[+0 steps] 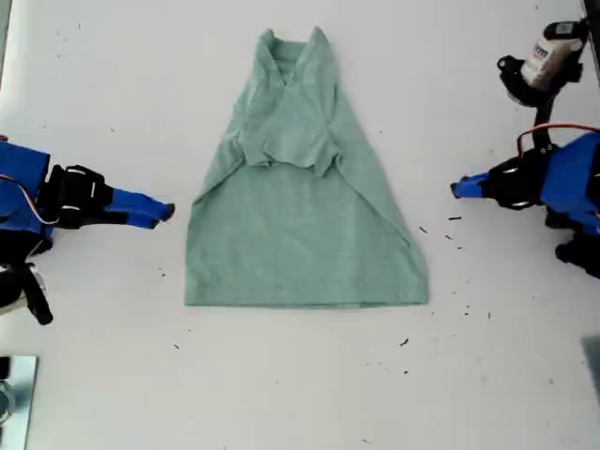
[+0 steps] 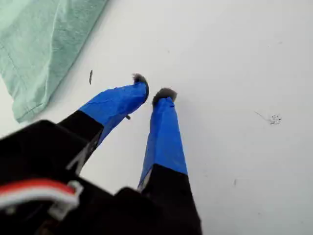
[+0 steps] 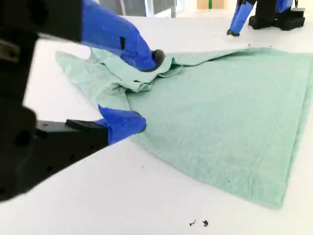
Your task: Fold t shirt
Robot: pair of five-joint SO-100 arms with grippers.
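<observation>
The t shirt (image 1: 305, 225) lies flat on the white table, pale mint green, collar at the far end, both sleeves folded in over the chest, hem nearest the front edge. My first gripper (image 1: 457, 188) is at the exterior view's right, a short way off the shirt's edge. In its wrist view the first gripper (image 2: 150, 88) has its blue fingers nearly together on nothing, with a shirt corner (image 2: 34, 58) beside it. My second gripper (image 1: 167, 212) hovers at the exterior view's left, just short of the shirt. This second gripper (image 3: 146, 90) stands open and empty in front of the shirt (image 3: 220, 112).
The white table (image 1: 300, 384) carries small dark specks (image 1: 441, 225) beside the shirt at the exterior view's right. A metal object (image 1: 14, 394) sits at the exterior view's bottom left corner. The arm bases stand at both side edges of the exterior view.
</observation>
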